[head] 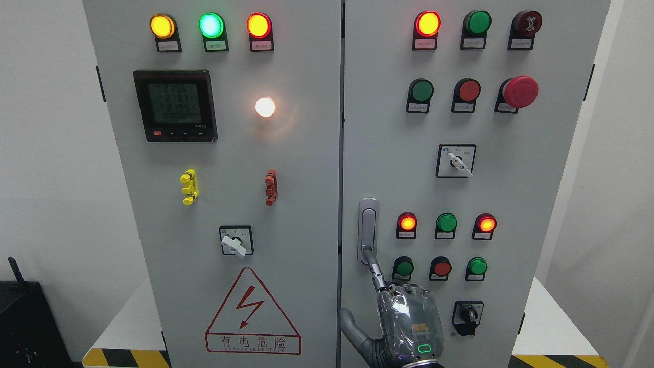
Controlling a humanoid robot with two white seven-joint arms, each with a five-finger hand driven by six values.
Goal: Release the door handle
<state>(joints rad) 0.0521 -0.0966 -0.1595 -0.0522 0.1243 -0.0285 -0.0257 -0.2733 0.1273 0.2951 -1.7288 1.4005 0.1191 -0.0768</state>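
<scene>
One hand (403, 322) rises from the bottom edge (left or right, I can't tell), its forefinger (375, 271) stretched up, touching the handle's (368, 230) lower end on the right door (475, 168); it grips nothing.

You see the grey cabinet (306, 204) standing on a pale floor (127, 317) edged with yellow-and-black hazard tape (125, 358), with a black box (30, 327) sitting on the floor at its lower left.
</scene>
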